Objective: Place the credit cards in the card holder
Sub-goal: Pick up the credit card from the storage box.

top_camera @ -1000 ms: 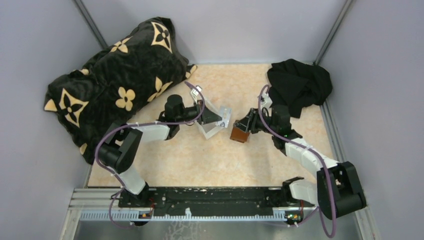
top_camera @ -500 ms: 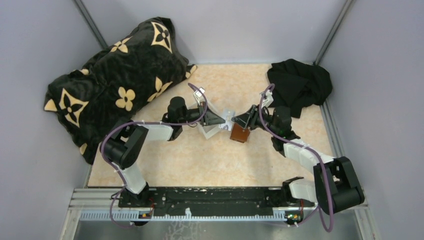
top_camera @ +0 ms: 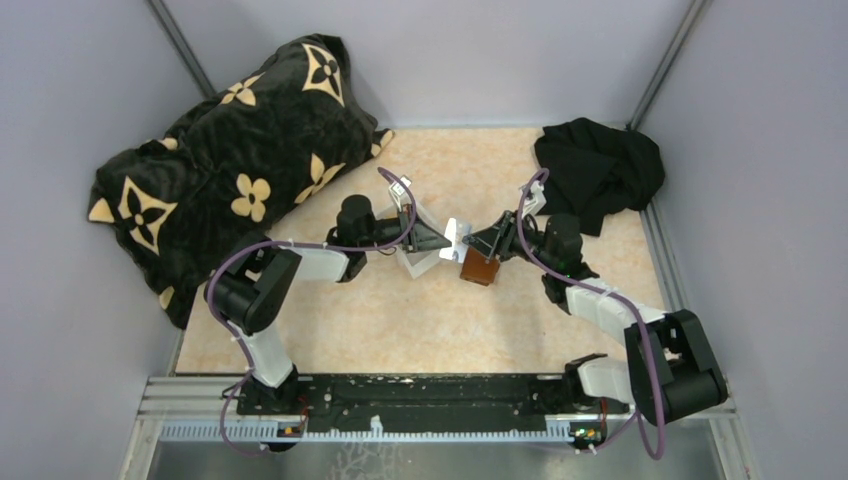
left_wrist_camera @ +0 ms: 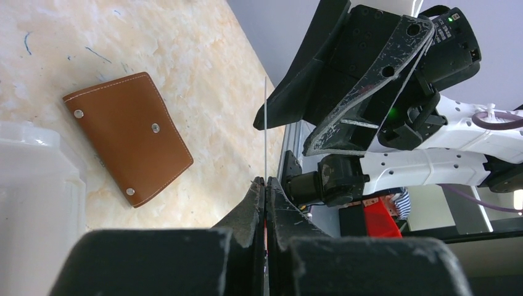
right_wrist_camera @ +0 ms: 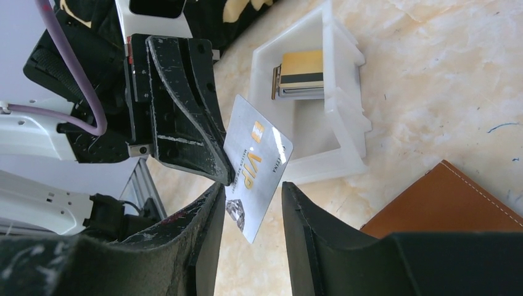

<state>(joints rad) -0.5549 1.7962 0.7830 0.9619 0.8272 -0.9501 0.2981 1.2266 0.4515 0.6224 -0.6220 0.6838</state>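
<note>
— Rail at the front, black and silver, with the 2 arms bolted to it. What is past it?
— The table. Its top is pale orange stone with white swirls and a few little blue marks.
— Where are the grippers?
— In the middle, nose to nose. The left gripper is squeezed tight on a silver card and holds it up off the table. The right gripper is partly open, with 1 finger on each side of the card's free end. I cannot tell if a finger touches it.
— And the card holder?
— Brown leather, folded closed, flat on the table by the right gripper, just beside the white tray.
— Anything in the tray?
— A gold card on top of a small stack.
— And far back?
— A big black pillow with gold flowers on the left, a black cloth in the right corner, and plain grey walls all around.
</note>
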